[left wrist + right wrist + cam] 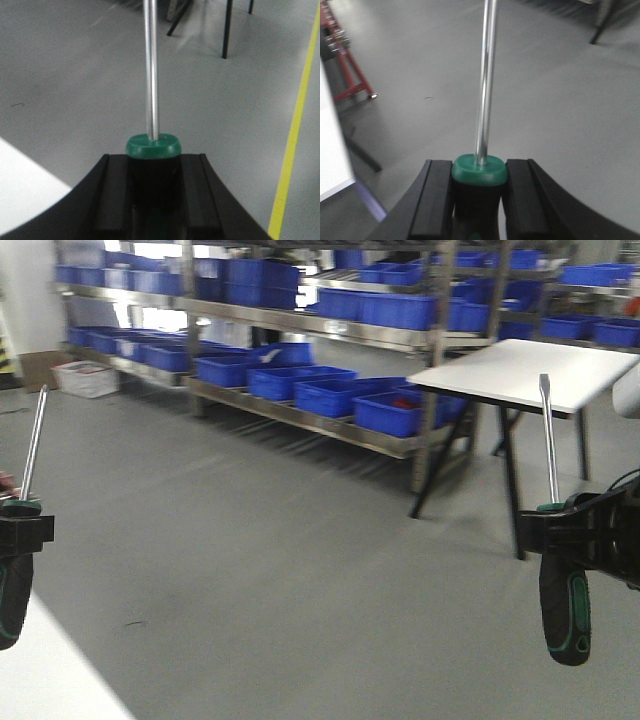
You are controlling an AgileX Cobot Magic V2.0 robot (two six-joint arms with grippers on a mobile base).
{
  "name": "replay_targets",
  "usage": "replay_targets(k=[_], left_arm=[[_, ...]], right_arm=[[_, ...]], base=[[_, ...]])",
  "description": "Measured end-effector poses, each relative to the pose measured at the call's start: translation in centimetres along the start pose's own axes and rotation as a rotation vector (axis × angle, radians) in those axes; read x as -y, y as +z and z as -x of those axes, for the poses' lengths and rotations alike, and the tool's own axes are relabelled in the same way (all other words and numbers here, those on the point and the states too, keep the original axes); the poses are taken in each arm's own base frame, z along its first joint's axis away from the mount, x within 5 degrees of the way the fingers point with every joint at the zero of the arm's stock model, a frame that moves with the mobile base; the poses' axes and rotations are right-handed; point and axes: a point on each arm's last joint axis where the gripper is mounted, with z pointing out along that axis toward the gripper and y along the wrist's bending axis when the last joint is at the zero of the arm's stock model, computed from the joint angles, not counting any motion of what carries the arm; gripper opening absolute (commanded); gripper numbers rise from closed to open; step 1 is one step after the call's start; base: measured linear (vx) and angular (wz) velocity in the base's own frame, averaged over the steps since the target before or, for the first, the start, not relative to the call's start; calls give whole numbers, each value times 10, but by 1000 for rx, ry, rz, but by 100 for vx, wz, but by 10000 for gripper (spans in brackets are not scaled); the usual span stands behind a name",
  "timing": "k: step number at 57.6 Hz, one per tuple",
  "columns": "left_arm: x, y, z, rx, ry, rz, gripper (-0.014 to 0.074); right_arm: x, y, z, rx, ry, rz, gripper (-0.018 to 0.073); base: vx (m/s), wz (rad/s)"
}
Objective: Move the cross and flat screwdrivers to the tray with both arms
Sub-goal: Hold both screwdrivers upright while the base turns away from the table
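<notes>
Clamping left screwdriver (14,592) in left tool (20,531), right screwdriver (565,618) in right tool (560,531); blue bins (330,395) front view only.

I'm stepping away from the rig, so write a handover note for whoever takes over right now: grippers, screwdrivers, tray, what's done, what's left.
Left gripper: shut on the left screwdriver at its handle, held in the air over the floor, shaft up.
Right gripper: shut on the right screwdriver, also lifted, shaft up.
Tray: not in any view.
Done: both screwdrivers are picked up.
Left: carry both to the tray, set them in it and release.
</notes>
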Motion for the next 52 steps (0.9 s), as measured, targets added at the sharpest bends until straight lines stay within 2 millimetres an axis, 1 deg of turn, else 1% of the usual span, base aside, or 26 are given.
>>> replay_targets(k=[29,52], left_arm=[[0,0,0,0,0,0,-1],[0,0,0,0,0,0,-1]], right_arm=[[0,0,0,0,-1,-1,-9],[0,0,0,-3,0,-1,-9]], base=[[17,-56],[27,-39]])
